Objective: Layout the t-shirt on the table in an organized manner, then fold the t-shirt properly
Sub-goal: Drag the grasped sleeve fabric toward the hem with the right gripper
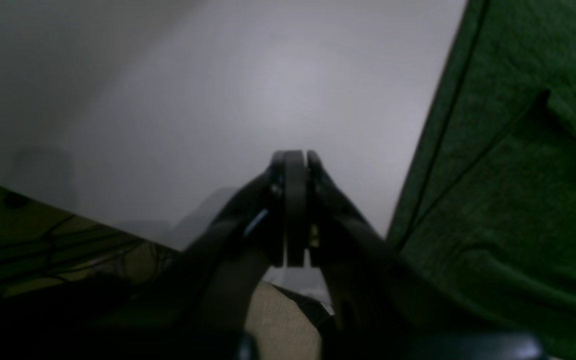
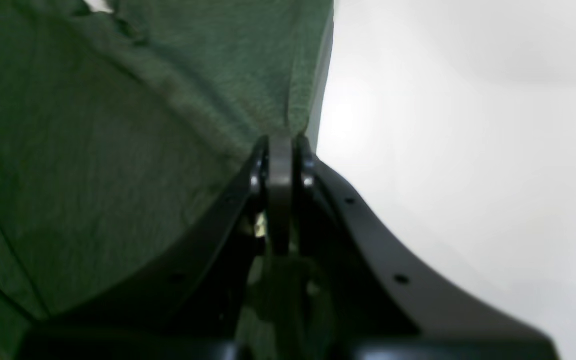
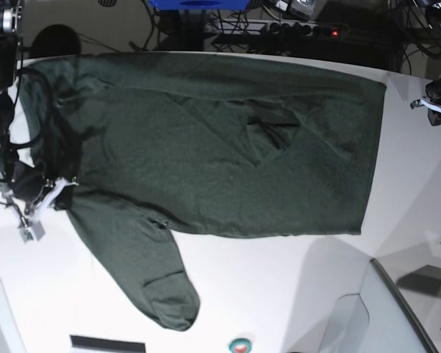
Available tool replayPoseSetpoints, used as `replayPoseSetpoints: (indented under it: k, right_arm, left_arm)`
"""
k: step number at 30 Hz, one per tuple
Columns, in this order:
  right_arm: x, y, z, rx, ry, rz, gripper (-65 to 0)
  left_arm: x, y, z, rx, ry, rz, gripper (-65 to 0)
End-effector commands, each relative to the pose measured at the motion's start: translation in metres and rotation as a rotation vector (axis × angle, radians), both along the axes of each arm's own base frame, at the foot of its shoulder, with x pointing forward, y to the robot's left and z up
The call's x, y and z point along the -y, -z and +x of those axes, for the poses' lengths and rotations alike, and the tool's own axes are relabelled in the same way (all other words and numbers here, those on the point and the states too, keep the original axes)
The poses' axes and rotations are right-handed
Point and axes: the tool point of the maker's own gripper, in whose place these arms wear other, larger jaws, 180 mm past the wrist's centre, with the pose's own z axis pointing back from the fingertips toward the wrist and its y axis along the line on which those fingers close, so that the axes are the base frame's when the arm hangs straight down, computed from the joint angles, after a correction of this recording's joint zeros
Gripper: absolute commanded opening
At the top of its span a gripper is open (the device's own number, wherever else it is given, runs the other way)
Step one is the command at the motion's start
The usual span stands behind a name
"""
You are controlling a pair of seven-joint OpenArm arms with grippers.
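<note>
The dark green t-shirt (image 3: pixel 206 147) lies spread over the white table (image 3: pixel 279 279), one long sleeve (image 3: pixel 147 272) trailing toward the near edge. My right gripper (image 2: pixel 281 142) is shut at the shirt's edge (image 2: pixel 298 110), and creases in the fabric run into its tips. In the base view it sits at the shirt's left side (image 3: pixel 57 188). My left gripper (image 1: pixel 295 156) is shut and empty over bare table (image 1: pixel 268 90), with the shirt's hem (image 1: pixel 508 190) to its right. Its arm shows at the base view's right edge (image 3: pixel 437 95).
Grey tray-like shapes (image 3: pixel 386 309) stand at the near right. A black strip (image 3: pixel 106 343) and a round button (image 3: pixel 240 344) lie at the near edge. Cables and a power strip (image 3: pixel 294 29) lie behind the table. The table edge and floor cables (image 1: pixel 43 240) show low left in the left wrist view.
</note>
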Motion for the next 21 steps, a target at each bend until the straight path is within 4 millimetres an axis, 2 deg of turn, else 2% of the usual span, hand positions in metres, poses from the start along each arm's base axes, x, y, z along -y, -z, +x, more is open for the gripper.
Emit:
replayPoseSetpoints:
  k: [1, 3, 11, 21]
  right_arm:
    - [0.005, -0.015, 0.008, 0.043, -0.002, -0.010, -65.0]
    - [-0.005, -0.013, 0.003, 0.034, -0.013, 0.001, -65.0]
    - [-0.022, -0.007, -0.020, 0.020, -0.042, 0.015, -65.0]
    - [-0.023, 0.009, -0.038, -0.029, -0.038, 0.022, -64.5]
  left_arm:
    - [-0.007, -0.015, 0.009, 0.040, 0.015, 0.035, -65.0]
    - [-0.007, -0.015, 0.009, 0.040, 0.015, 0.035, -65.0]
    - [-0.007, -0.015, 0.009, 0.040, 0.015, 0.035, -65.0]
    - [-0.008, -0.016, 0.009, 0.040, 0.015, 0.036, -65.0]
